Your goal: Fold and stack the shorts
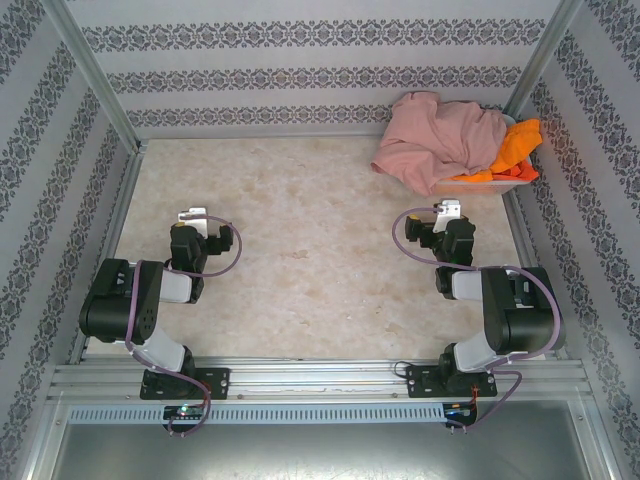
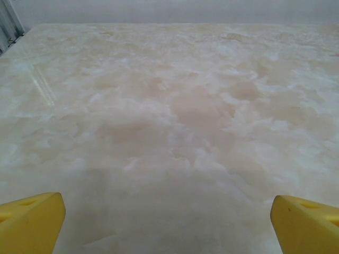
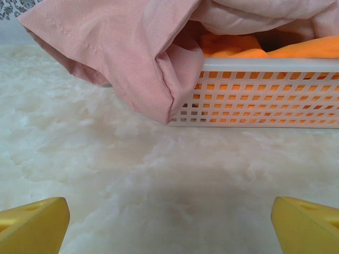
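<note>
Dusty pink shorts (image 1: 440,140) lie bunched over a white mesh basket (image 1: 495,186) at the table's far right, spilling over its left rim; orange shorts (image 1: 515,148) show beneath them at the basket's right. In the right wrist view the pink shorts (image 3: 132,53) hang down the basket wall (image 3: 265,95), orange cloth (image 3: 249,48) inside. My right gripper (image 1: 447,209) stands open just short of the basket, yellow fingertips (image 3: 37,222) wide apart above bare table. My left gripper (image 1: 192,215) stands open at mid-left, fingertips (image 2: 32,219) spread over bare table.
The marble-patterned table (image 1: 300,230) is walled by patterned panels on three sides with metal posts (image 1: 95,75) at the far corners. Both arm bases sit on the aluminium rail (image 1: 320,380) at the near edge.
</note>
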`<state>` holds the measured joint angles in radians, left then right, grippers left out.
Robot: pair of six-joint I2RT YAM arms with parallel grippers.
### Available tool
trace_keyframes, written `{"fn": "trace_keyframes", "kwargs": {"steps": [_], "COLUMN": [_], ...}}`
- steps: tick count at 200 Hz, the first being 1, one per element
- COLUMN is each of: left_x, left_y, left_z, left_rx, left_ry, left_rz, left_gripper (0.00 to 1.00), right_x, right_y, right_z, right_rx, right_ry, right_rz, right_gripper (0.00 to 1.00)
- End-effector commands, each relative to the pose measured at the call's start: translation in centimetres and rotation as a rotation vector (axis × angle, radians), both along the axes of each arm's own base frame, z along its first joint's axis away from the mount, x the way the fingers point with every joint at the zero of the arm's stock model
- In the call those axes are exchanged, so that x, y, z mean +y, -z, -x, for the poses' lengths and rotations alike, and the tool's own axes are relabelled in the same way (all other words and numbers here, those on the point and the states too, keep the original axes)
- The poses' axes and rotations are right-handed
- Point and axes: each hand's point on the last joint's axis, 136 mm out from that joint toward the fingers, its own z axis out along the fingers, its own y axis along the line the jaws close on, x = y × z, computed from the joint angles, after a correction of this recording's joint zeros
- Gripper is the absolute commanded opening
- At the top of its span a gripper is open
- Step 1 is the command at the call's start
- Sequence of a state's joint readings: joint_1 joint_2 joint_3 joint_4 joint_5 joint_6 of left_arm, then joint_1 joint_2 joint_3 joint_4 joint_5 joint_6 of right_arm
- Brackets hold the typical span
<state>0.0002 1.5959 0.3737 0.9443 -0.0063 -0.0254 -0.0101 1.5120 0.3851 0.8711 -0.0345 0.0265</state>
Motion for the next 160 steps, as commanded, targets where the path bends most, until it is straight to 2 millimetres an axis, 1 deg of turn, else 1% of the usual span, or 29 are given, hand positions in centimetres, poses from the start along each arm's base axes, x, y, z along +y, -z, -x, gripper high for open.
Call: {"fn": "trace_keyframes", "kwargs": {"steps": [1, 67, 75, 88, 89, 90, 95, 112, 131, 143, 151, 160], "left_x": [0.0, 0.0, 0.1, 0.3, 0.3, 0.3, 0.4, 0.8, 1.2, 0.7, 0.2, -0.6], "left_y": [-0.7, -0.7, -0.8, -1.7, -2.0, -1.8, -2.3, -4.5, -7.8, -10.0, -11.6, -13.0], "left_z": [-0.4, -0.4, -0.4, 0.1, 0.1, 0.2, 0.5, 1.5, 2.6, 3.3, 3.8, 4.3], "left_rx": [-0.011, -0.011, -0.016, -0.049, -0.058, -0.051, -0.059, -0.081, -0.097, -0.111, -0.125, -0.132], "left_ry": [0.015, 0.014, 0.011, -0.006, -0.006, -0.006, -0.009, -0.035, -0.073, -0.061, -0.04, -0.008], "left_rz": [-0.014, -0.013, -0.012, -0.012, -0.013, -0.013, -0.014, -0.013, 0.025, 0.078, 0.12, 0.171], "left_gripper": [1.0, 1.0, 1.0, 1.0, 1.0, 1.0, 1.0, 1.0, 1.0, 1.0, 1.0, 1.0], "right_x": [0.4, 0.3, 0.1, -0.1, -0.1, -0.1, -0.2, -0.9, -0.6, -0.1, 0.2, 0.4], "right_y": [-0.6, -0.6, -0.9, -1.8, -1.9, -2.1, -2.8, -5.4, -8.7, -11.2, -13.2, -14.9], "right_z": [-0.3, -0.2, -0.3, 0.0, 0.0, 0.1, 0.4, 1.7, 2.9, 3.5, 3.7, 3.8], "right_rx": [-0.018, -0.02, -0.025, -0.032, -0.034, -0.036, -0.044, -0.073, -0.094, -0.117, -0.141, -0.143], "right_ry": [-0.015, -0.015, 0.001, 0.017, 0.019, 0.02, 0.026, 0.072, 0.068, 0.051, 0.04, 0.034], "right_rz": [-0.01, -0.01, -0.008, -0.002, 0.0, 0.001, 0.004, -0.008, -0.065, -0.102, -0.122, -0.138], "right_gripper": [0.98, 0.98, 0.98, 0.98, 0.98, 0.98, 0.98, 0.98, 0.98, 0.98, 0.98, 0.98]}}
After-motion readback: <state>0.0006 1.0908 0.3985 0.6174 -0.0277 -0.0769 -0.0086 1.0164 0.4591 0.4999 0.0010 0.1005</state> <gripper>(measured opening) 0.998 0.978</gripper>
